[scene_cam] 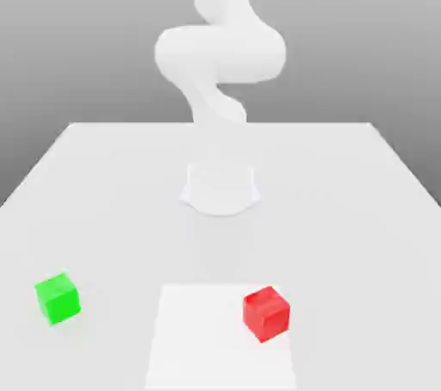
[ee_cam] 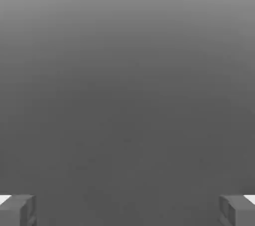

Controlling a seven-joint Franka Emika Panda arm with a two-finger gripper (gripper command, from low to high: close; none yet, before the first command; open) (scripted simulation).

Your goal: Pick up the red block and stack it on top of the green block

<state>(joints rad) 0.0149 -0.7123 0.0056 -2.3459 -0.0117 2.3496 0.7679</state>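
A pale table (scene_cam: 344,217) against a grey backdrop carries a white arm (scene_cam: 221,53), a brighter white square (scene_cam: 202,338) with the red block (scene_cam: 266,313) over its right edge in the exterior view, and the green block (scene_cam: 58,298) well apart at left, the jaws (ee_cam: 127,212) wide open and empty.

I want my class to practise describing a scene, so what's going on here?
A robot arm stands over a table, its tool wide open and holding nothing. The red block sits at the edge of a white square, and the green block lies apart, toward the exterior view's left. The stacking is not yet done.
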